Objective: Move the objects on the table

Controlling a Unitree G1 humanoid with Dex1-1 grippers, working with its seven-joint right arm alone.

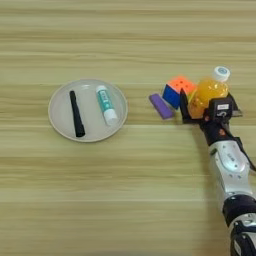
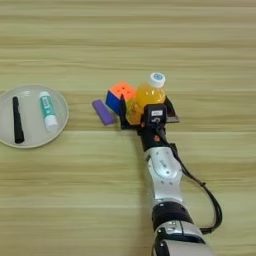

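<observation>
An orange juice bottle (image 1: pixel 210 90) with a white cap (image 1: pixel 221 73) stands on the table (image 1: pixel 130 190) at the right. My right gripper (image 1: pixel 209 106) is open and straddles the bottle's lower half, one black finger (image 1: pixel 183 106) on its left side and the other finger (image 2: pixel 172 114) on its right. A multicoloured puzzle cube (image 1: pixel 177 90) sits just left of the bottle, close against the left finger. Left of the cube lies a small purple block (image 1: pixel 161 106). A thin black pen (image 1: pixel 76 114) and a white-and-teal glue stick (image 1: pixel 106 105) lie in a round pale grey plate (image 1: pixel 62 100).
My silver forearm (image 2: pixel 162 175) reaches up from the bottom edge, with a black cable (image 2: pixel 210 200) looping on its right. Bare wood stretches across the far side and the near left of the table.
</observation>
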